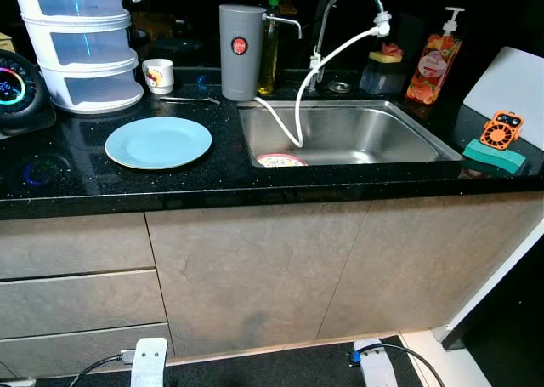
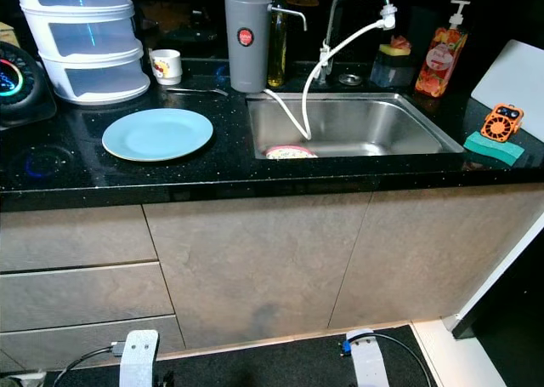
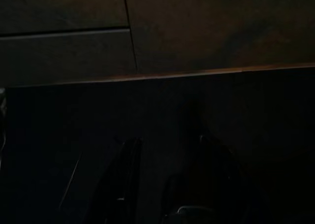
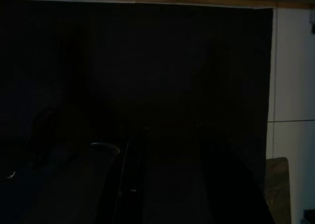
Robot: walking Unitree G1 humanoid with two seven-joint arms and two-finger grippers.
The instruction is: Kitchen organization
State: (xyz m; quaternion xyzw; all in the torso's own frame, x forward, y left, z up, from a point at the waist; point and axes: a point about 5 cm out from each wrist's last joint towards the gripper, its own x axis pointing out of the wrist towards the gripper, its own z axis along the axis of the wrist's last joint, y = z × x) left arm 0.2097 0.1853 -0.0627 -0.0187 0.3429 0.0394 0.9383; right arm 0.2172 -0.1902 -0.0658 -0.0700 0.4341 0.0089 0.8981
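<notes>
Your round light-blue plate (image 1: pixel 158 142) lies near the front edge of the black counter (image 1: pixel 212 179), left of the steel sink (image 1: pixel 357 132), so the idle left gripper (image 3: pixel 167 184), fingers apart like the right gripper (image 4: pixel 165 179), is nearer.

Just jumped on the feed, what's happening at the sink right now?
Nothing is being handled. The robot faces the black counter, both arms hanging low by the cabinet fronts. A light blue plate lies on the counter left of the sink, and a bowl sits inside the sink.
</notes>
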